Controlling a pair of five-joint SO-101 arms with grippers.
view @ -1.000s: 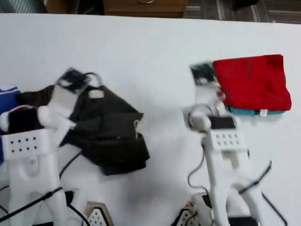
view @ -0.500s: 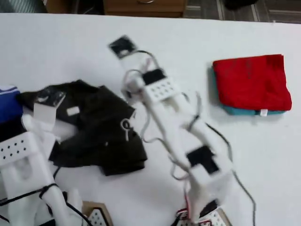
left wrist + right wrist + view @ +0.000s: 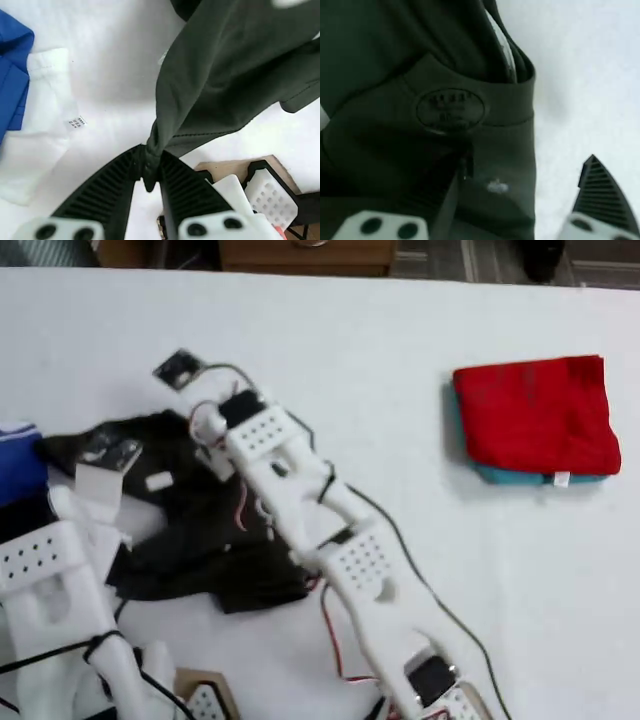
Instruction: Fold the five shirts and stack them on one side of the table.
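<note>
The left tool [image 3: 148, 172] is clenched on a bunched fold of the black shirt [image 3: 215, 540], which lies crumpled on the table [image 3: 350, 330] ahead of it. Near that tool, on the side away from the right arm, lie a white shirt [image 3: 42, 120] and a blue shirt [image 3: 12, 55]. The right tool [image 3: 527, 167] hangs released over the black shirt's neck, one jaw above the cloth, the other above bare table; the label [image 3: 450, 110] sits just ahead of it. Well apart from both tools, on the right arm's side, a folded red shirt [image 3: 535, 415] rests on a folded teal shirt [image 3: 520, 476].
</note>
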